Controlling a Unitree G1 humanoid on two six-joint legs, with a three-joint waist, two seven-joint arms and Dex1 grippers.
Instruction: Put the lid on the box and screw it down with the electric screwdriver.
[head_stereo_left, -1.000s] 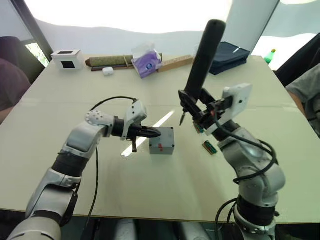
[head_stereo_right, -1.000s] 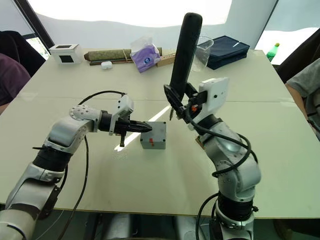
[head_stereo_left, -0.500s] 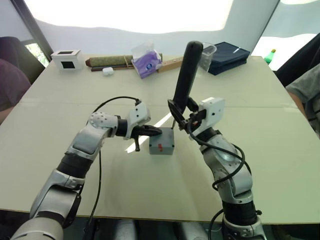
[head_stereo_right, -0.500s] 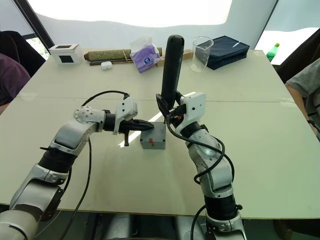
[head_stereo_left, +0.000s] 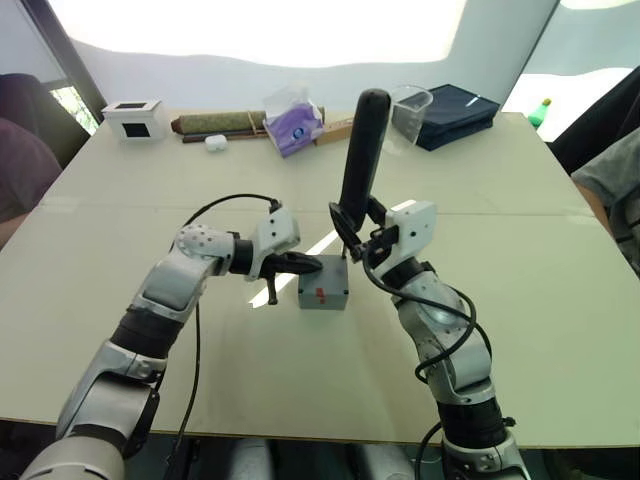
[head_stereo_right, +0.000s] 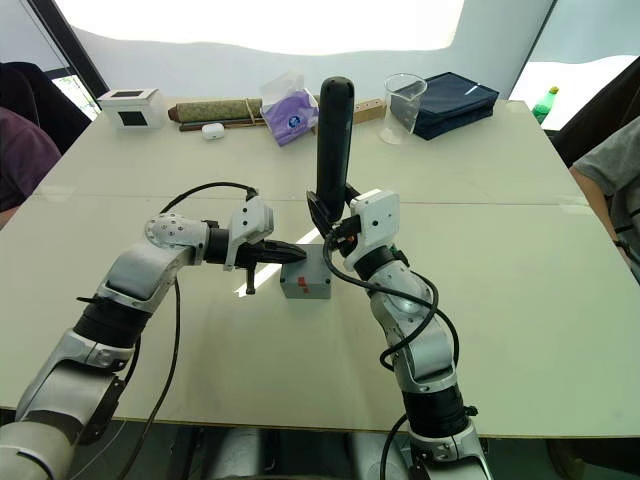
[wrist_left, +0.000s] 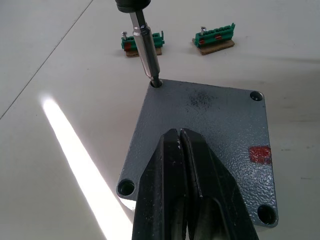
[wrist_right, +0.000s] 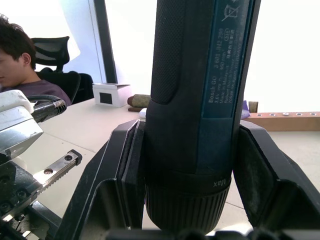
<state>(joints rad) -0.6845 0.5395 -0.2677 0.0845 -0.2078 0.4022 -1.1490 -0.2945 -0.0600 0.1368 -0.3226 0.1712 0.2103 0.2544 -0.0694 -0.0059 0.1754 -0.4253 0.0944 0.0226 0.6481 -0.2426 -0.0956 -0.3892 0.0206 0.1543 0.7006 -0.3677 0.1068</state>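
Observation:
The grey box (head_stereo_left: 323, 297) stands mid-table with the lid (wrist_left: 210, 115) lying on top, a screw hole at each corner and a red mark near one edge. My left gripper (head_stereo_left: 312, 265) is shut and empty. Its fingertips (wrist_left: 175, 145) reach over the lid from the left, and I cannot tell whether they touch it. My right gripper (head_stereo_left: 352, 228) is shut on the black electric screwdriver (head_stereo_left: 362, 150), held nearly upright. The screwdriver's metal bit (wrist_left: 145, 50) stands in the lid's far corner hole on the right arm's side.
Two green terminal blocks (wrist_left: 142, 42) lie just to the right of the box. Along the back edge are a white cube (head_stereo_left: 135, 118), a purple tissue pack (head_stereo_left: 293, 125), a clear cup (head_stereo_left: 410, 105) and a dark blue case (head_stereo_left: 455, 112). People sit at both table sides.
My right arm has carried the screwdriver left and down, from beside the box to over it, so the bit now stands in a corner hole. My left gripper has stayed at the lid.

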